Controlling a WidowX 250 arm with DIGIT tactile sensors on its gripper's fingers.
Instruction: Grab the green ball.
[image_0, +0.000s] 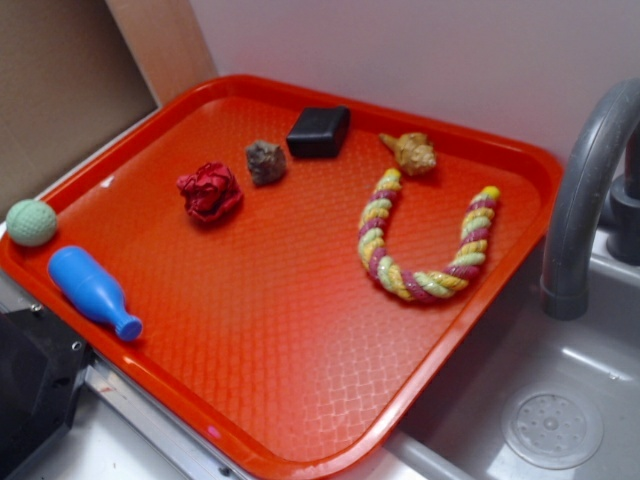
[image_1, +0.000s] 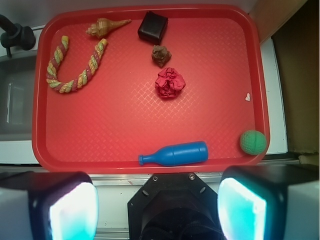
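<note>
No readable text, labels or numbers anywhere

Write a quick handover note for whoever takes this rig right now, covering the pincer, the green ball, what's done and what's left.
Pincer: open, empty, held high above the near edge of the red tray, touching nothing.
Green ball: sits in the tray's corner against the rim, next to the base end of the blue bottle toy but apart from it.
Done: nothing grasped yet.
Left: shift over the ball, descend, close on it, lift. The rim beside it may crowd one finger, so approach with care.
</note>
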